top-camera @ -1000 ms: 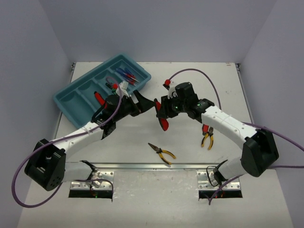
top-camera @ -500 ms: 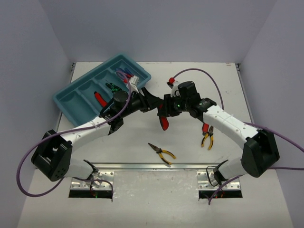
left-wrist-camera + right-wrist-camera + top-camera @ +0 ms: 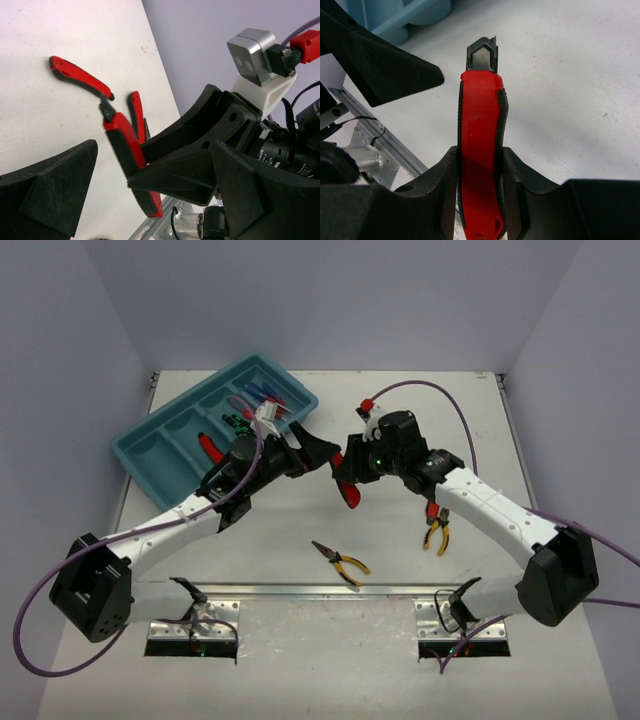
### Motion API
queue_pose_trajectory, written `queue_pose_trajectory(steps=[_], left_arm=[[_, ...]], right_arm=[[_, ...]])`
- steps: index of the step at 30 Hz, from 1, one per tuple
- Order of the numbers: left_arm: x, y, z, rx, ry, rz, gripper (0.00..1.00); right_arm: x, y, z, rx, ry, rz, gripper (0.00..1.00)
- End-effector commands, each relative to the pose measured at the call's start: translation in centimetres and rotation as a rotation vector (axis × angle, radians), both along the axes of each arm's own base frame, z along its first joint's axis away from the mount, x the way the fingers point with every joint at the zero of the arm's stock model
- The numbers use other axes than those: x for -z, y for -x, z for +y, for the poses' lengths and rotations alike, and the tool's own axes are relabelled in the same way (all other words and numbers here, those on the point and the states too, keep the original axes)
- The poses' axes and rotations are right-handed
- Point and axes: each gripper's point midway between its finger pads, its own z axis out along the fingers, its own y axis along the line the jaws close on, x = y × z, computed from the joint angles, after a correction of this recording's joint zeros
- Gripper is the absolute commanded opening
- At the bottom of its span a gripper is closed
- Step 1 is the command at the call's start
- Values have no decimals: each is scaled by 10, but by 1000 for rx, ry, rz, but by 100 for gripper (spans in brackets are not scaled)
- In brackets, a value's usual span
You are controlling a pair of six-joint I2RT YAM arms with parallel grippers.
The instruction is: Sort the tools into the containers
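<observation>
My right gripper is shut on a red utility knife and holds it above the table's middle; the knife stands upright between its fingers in the right wrist view. My left gripper is open, level with the knife and just left of it. In the left wrist view the knife shows between my left fingers. The teal tray lies at the back left. It holds blue screwdrivers, dark green screwdrivers and another red utility knife.
One pair of yellow-handled pliers lies near the front edge at the centre. A second pair lies under my right forearm. Purple cables arc over both arms. Walls enclose the table on three sides.
My left gripper has risen slightly, still beside the knife held by my right gripper. The right gripper has shifted slightly, still holding it.
</observation>
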Motion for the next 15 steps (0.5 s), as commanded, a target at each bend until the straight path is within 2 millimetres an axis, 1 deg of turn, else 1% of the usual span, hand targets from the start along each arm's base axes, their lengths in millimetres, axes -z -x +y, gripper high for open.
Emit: queue_pose_trajectory(steps=[1, 3, 5, 7, 9, 12, 15], left_arm=[[-24, 2, 22, -103, 80, -73, 95], [-25, 1, 26, -131, 77, -63, 95], [-18, 0, 28, -143, 60, -37, 95], [-15, 0, 26, -134, 61, -32, 95], [-10, -2, 20, -109, 57, -17, 94], [-3, -5, 11, -86, 58, 5, 89], [3, -11, 7, -88, 59, 28, 78]], right_arm=[[-45, -14, 5, 34, -63, -107, 0], [-48, -11, 9, 7, -83, -110, 0], [-53, -10, 12, -2, -103, -118, 0], [-57, -7, 16, -27, -123, -124, 0], [-64, -2, 23, -77, -159, -130, 0], [-73, 3, 29, -118, -196, -131, 0], [-82, 6, 31, -129, -226, -159, 0]])
